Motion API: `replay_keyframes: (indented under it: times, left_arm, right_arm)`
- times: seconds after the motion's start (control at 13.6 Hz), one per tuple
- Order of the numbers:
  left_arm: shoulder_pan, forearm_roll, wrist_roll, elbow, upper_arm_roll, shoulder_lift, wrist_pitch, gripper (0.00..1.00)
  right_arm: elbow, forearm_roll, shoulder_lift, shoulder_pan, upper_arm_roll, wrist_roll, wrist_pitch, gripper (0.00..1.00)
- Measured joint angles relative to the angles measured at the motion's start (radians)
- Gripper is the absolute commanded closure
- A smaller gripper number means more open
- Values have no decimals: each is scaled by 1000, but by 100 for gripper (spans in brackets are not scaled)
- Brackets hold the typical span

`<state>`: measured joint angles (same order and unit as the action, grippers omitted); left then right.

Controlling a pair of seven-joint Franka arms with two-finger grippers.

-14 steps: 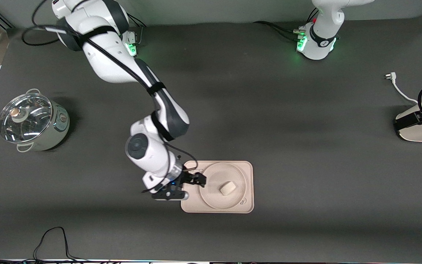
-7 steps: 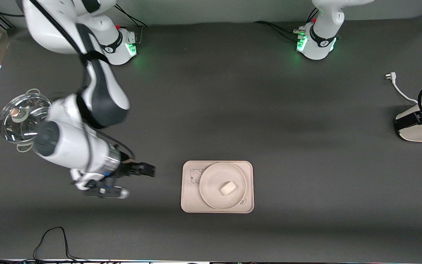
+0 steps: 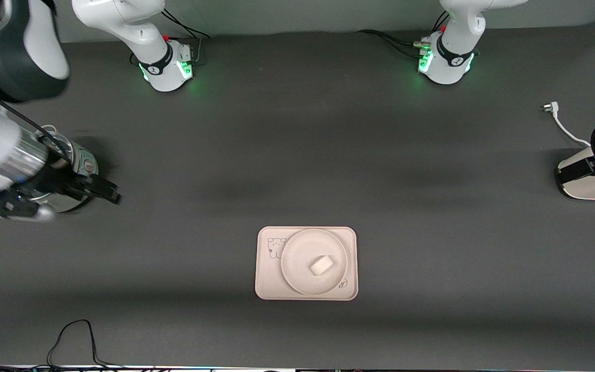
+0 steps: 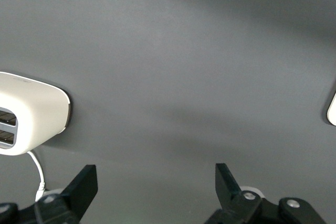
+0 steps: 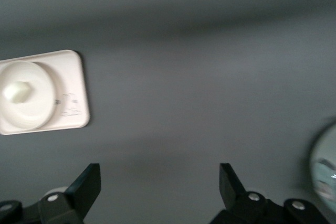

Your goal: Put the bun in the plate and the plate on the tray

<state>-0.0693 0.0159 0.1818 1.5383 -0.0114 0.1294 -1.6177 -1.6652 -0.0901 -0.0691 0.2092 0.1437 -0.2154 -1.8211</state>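
The off-white bun point(image 3: 321, 265) lies in the round cream plate point(image 3: 293, 247). The plate sits on the cream rectangular tray point(image 3: 268, 281), beside the tray's animal drawing. My right gripper point(image 3: 109, 192) is open and empty, up in the air over the pot at the right arm's end of the table. In the right wrist view the gripper point(image 5: 159, 171) is over bare table, well apart from the tray point(image 5: 73, 85), plate point(image 5: 39, 116) and bun point(image 5: 18, 92). My left gripper point(image 4: 156, 169) is open and empty above bare table. It is at the right edge of the front view.
A cream-white pot with a glass lid point(image 3: 83, 163) stands at the right arm's end, partly hidden by my right arm. A white appliance point(image 3: 592, 181) with a cord and plug point(image 3: 556, 116) stands at the left arm's end and shows in the left wrist view point(image 4: 26, 111). A black cable point(image 3: 70, 336) lies near the front edge.
My right gripper has left the plate's rim and swung up and away toward the right arm's end, over the pot. Bun, plate and tray have not moved.
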Motion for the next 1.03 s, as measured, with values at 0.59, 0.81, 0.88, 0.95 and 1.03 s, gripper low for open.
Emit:
replay_keyframes:
  times: [0.59,0.81,0.88,0.95,1.03]
  left_arm:
    - [-6,-1,0,-2,-1,-1,0,0]
    - [-7,-1,0,-3,-1,-4,0,0]
    - [-7,-1,0,-3,-1,-6,0,0]
    - [-7,-1,0,-3,-1,-8,1,0]
    - [-7,-1,0,-3,-1,-9,1,0]
  right_arm:
    - [-130,47,133,-159,-186,26,38,0]
    - [-130,48,133,-167,-201,26,46,0]
    - [-130,49,133,-169,-202,26,56,0]
    - [-130,49,133,-169,-203,26,61,0]
    - [-130,49,133,-169,-204,26,63,0]
